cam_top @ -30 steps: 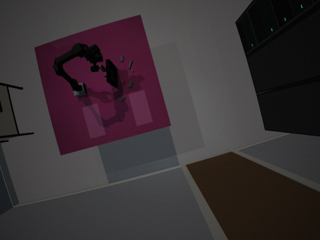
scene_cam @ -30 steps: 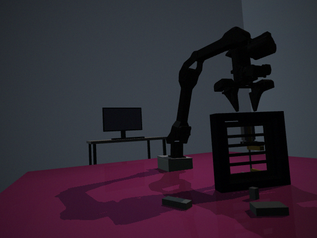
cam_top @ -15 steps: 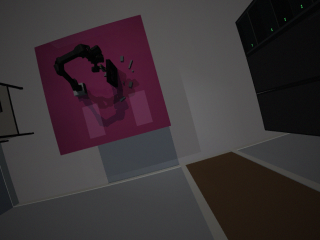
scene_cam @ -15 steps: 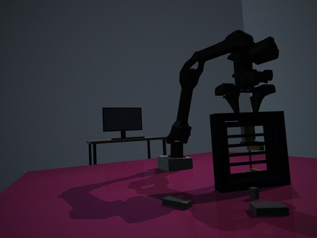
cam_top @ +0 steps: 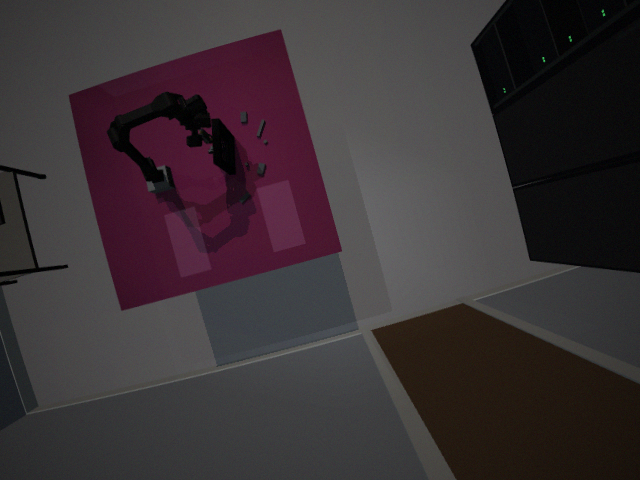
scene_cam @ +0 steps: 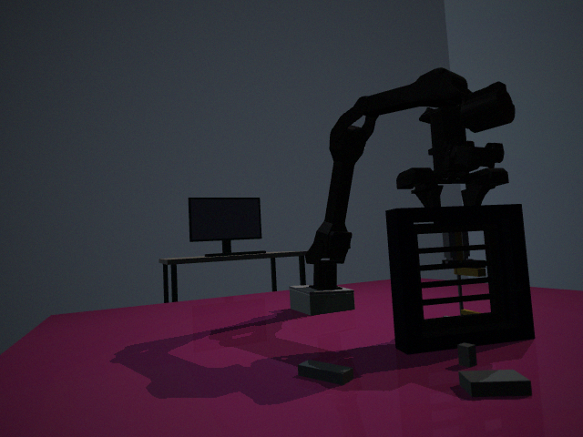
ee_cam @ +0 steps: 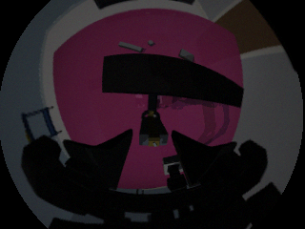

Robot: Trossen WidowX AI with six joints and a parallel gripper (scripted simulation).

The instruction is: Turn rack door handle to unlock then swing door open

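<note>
The black rack frame (cam_top: 220, 147) (scene_cam: 405, 287) (ee_cam: 138, 73) stands upright on the magenta table (cam_top: 155, 273) (scene_cam: 56, 376) (ee_cam: 81, 86). Dark horizontal slats show across its opening, and the door looks shut in line with the frame. Through the opening, a dim grey upright handle part (scene_cam: 455, 245) shows on the arm's side. In the wrist view the dark handle assembly (ee_cam: 152, 126) has grey sides and a yellow part. My gripper (scene_cam: 452, 203) (ee_cam: 152, 133) is open and points down over it, holding nothing. The lowest fingertip parts are hidden behind the frame's top in the exterior view.
Several small grey blocks lie beyond the frame, among them a flat block (scene_cam: 494, 383), a small upright block (scene_cam: 466, 355) and a long block (scene_cam: 324, 371). The arm's pale base (cam_top: 160, 179) (scene_cam: 322, 299) stands on the near side of the frame.
</note>
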